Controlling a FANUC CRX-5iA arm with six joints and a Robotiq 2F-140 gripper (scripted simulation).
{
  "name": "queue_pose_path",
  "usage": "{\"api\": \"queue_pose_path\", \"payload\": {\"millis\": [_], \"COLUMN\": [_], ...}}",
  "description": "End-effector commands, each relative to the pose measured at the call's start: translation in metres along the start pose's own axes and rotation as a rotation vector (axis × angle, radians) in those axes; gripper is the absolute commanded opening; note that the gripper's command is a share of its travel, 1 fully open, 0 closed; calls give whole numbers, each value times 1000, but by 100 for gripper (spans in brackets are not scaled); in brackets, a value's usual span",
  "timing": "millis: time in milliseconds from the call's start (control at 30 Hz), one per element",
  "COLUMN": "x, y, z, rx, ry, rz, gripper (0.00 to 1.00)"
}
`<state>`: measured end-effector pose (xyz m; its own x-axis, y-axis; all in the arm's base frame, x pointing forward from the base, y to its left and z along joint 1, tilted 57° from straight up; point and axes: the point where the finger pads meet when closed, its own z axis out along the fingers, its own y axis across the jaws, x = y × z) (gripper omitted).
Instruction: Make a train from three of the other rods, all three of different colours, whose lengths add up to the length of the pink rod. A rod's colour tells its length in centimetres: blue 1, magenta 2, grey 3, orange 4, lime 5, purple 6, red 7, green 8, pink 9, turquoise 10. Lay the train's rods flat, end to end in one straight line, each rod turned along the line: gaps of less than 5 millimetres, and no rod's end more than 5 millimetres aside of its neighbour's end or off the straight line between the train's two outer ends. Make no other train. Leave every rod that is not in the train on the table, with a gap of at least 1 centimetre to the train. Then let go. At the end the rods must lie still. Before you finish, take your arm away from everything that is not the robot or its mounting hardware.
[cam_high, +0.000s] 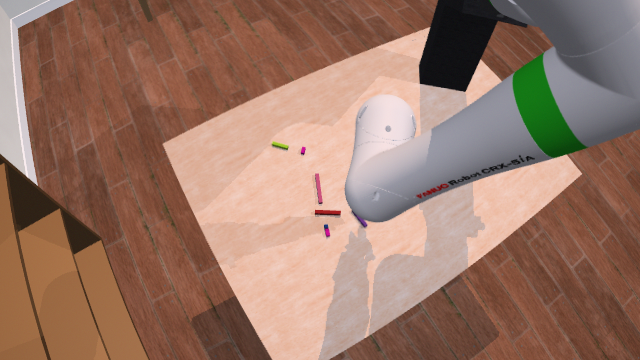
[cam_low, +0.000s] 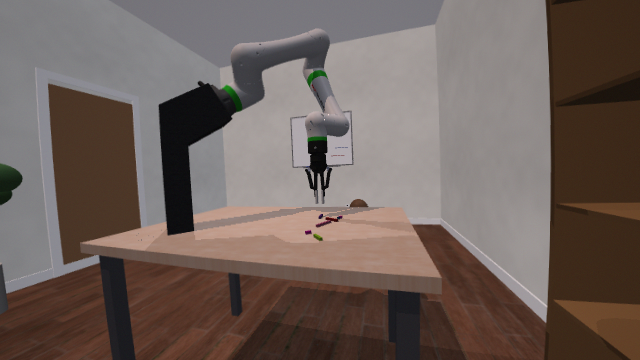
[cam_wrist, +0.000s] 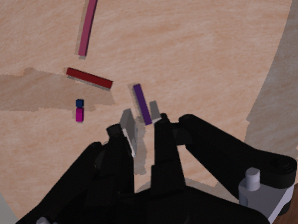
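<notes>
So the room's floored in reddish-brown wood planks (cam_high: 100, 100) (cam_low: 480, 290), and the pale grey walls (cam_low: 495, 125) are edged along the bottom with white baseboard (cam_low: 495, 272). A brown door (cam_low: 92, 175) is set in a white frame (cam_low: 46, 165). On the back wall a whiteboard (cam_low: 299, 145) is hung, marked with small red and blue lines. A wooden bookshelf (cam_high: 45, 240) (cam_low: 595, 211) is cut off by the frame edge, same for a green plant (cam_low: 7, 184). A brown roundish thing (cam_low: 358, 203) is partly hidden, can't be identified tbh.

Brown door (cam_low: 94, 175) — pale walls (cam_low: 492, 125) — plank floor (cam_high: 100, 100) (cam_low: 480, 280).
</notes>
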<state>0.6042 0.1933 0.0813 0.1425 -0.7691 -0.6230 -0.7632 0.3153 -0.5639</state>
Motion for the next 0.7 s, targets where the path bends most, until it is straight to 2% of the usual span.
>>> {"api": "queue_pose_path", "payload": {"millis": [0, 667], "x": [0, 0], "y": [0, 0], "z": [3, 25], "rx": [0, 0], "ry": [0, 0], "rz": [0, 0], "gripper": [15, 15]}}
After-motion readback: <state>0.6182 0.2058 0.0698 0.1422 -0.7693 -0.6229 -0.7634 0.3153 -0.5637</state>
